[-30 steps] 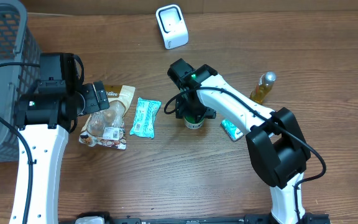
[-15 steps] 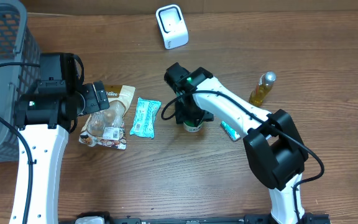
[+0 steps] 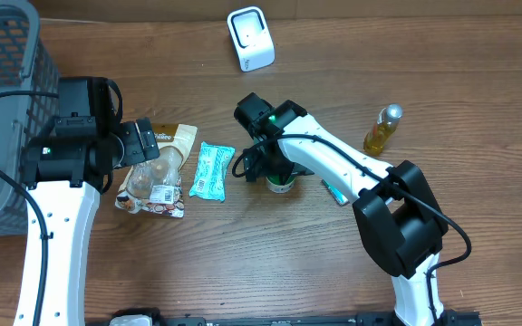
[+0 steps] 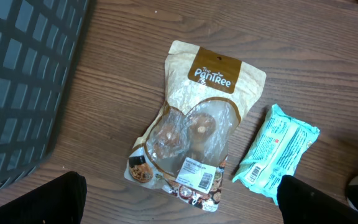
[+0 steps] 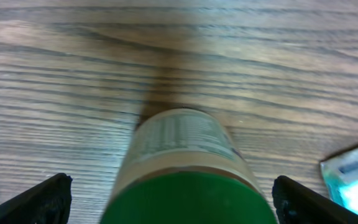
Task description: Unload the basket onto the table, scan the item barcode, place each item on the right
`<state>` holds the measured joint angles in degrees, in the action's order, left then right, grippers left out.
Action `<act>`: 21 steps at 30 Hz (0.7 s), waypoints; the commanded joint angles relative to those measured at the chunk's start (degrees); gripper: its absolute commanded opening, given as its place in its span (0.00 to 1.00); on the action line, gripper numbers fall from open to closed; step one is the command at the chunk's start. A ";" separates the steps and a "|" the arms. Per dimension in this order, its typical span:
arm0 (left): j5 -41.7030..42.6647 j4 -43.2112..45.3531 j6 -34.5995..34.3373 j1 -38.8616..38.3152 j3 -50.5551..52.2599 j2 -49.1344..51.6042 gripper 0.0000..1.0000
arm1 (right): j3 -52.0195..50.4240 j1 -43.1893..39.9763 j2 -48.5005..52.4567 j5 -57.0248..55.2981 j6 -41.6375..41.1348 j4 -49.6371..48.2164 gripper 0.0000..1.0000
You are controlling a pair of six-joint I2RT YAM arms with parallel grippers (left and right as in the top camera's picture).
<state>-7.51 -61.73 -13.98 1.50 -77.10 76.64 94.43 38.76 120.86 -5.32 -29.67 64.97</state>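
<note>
Well, our right gripper [image 5: 173, 190] hangs over the green-lidded jar [image 5: 182, 140], its fingers spread wide on either side and touching neither flank. The jar stands upright around the middle of the table [image 3: 243, 263], well apart from the white scanner [image 3: 250, 38] at the far edge. We judge that the grasp comes next. We should centre the jar between the fingers, sink below the lid onto the labelled body, then close evenly so it neither tips nor twists. Whether the fine print facing away holds the barcode, we cannot tell. Our left gripper [image 4: 180, 180] is spread too, above the snack pouch [image 4: 191, 130], holding nothing.
</note>
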 commanded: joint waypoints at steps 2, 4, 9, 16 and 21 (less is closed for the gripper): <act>0.07 0.07 -0.61 -0.13 -0.79 0.17 1.00 | -0.26 0.07 0.79 -2.34 -2.49 -0.13 1.00; 0.07 0.07 -0.61 -0.13 -0.79 0.17 1.00 | -0.26 0.07 0.79 -2.34 -2.49 -0.61 1.00; 0.07 0.07 -0.61 -0.13 -0.79 0.17 0.99 | -0.33 0.07 0.79 -2.19 -3.96 0.70 0.98; 0.07 0.07 -0.61 -0.13 -0.79 0.17 1.00 | -0.37 0.07 0.79 -2.16 -8.11 0.94 0.94; 0.07 0.07 -0.61 -0.13 -0.79 0.17 0.99 | -0.74 0.07 0.85 -2.21 -8.09 0.07 0.94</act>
<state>-7.49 -61.76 -13.98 1.50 -77.10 76.64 94.43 38.76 120.86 -6.50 -36.45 65.98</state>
